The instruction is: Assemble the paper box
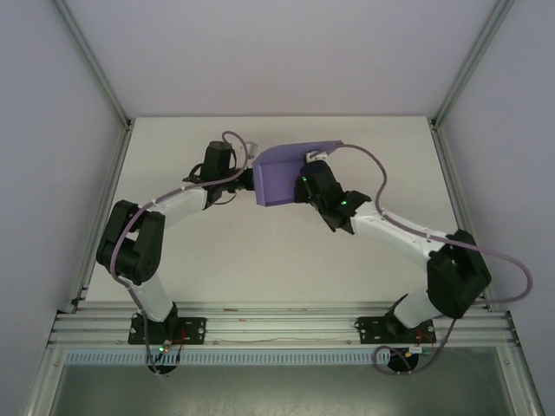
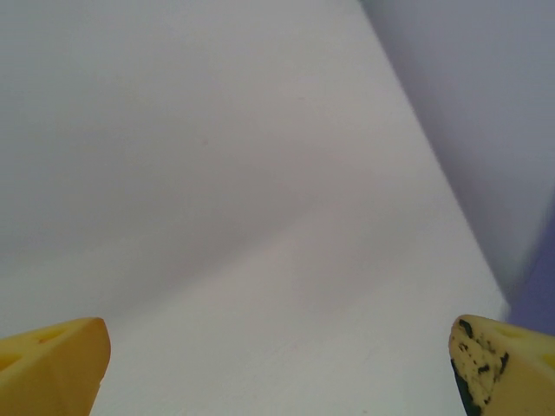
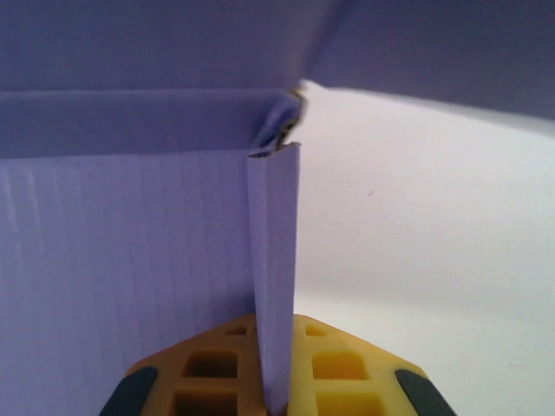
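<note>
The paper box [image 1: 286, 169] is lavender card, partly folded, with raised side walls, near the middle of the white table [image 1: 260, 251]. My right gripper [image 1: 305, 185] is shut on one upright wall of the box [image 3: 276, 260], the card pinched between its yellow fingers [image 3: 334, 364]. Inside the right wrist view the box floor [image 3: 121, 260] and a folded corner [image 3: 282, 130] show. My left gripper [image 1: 247, 178] sits at the box's left edge; its yellow fingertips [image 2: 52, 364] stand wide apart with bare table between them, and a purple edge of the box [image 2: 542, 277] lies by the right finger.
Aluminium frame posts [image 1: 95, 69] and grey side walls bound the table. A metal rail [image 1: 277, 325] runs along the near edge by the arm bases. Cables [image 1: 381, 178] loop over both arms.
</note>
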